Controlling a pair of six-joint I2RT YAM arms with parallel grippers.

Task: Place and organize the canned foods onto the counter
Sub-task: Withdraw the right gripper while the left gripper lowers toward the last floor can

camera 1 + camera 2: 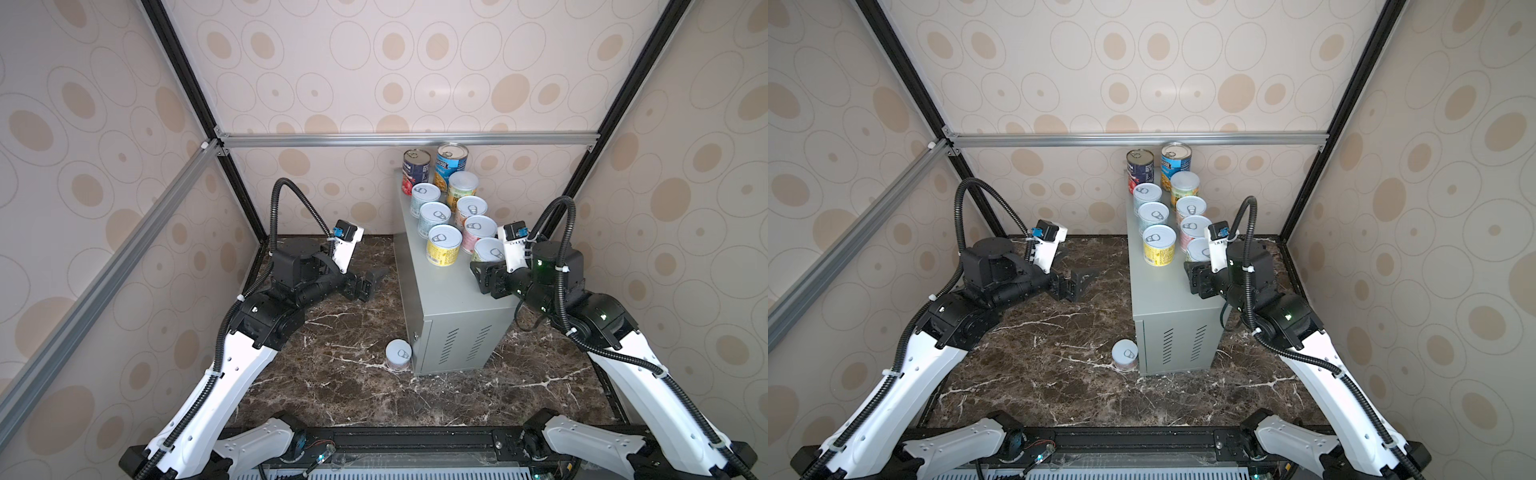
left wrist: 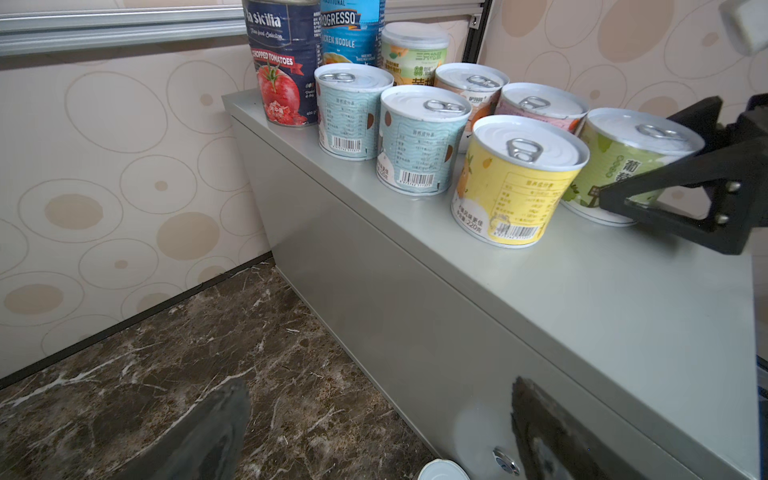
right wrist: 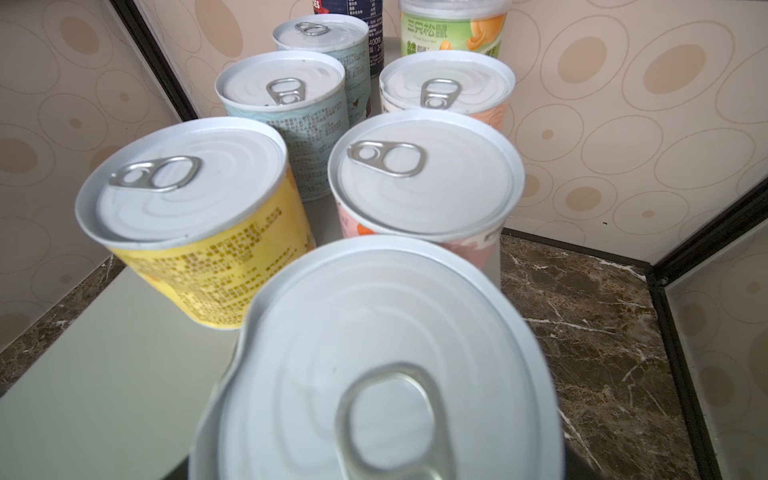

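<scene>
- Beige wallpaper with oval rings lines the booth on three sides, above a dark brown marble surface (image 1: 332, 395).
- On the marble stands the counter (image 1: 449, 299), a tall grey metal box with vent slots on its front.
- Nine of the canned foods stand upright on the counter top, in two rows running toward the back wall.
- At the back, the navy-red can (image 1: 415, 170) and the blue-yellow can (image 1: 451, 164) stand side by side, both taller and metal-topped.
- The left row has two pale blue cans (image 1: 424, 199) (image 1: 434, 218), then the yellow can (image 1: 444, 245) nearest the front.
- The right row has the green-yellow can (image 1: 462, 187) with its plain white lid, the peach can (image 1: 471, 210) and the pink can (image 1: 479, 230). The green can (image 3: 374, 353) is at the front.
- The right hand (image 2: 633, 163) pinches the green can, one finger on each side. The can's base appears to sit on the counter top, just beside the yellow can.
- The tenth can (image 1: 398, 354), with a white pull-tab lid, stands on the marble just beside the counter's front left corner.
- The left hand (image 1: 372, 283) is held high over the marble to the left of the counter, fingers spread wide and holding nothing.
</scene>
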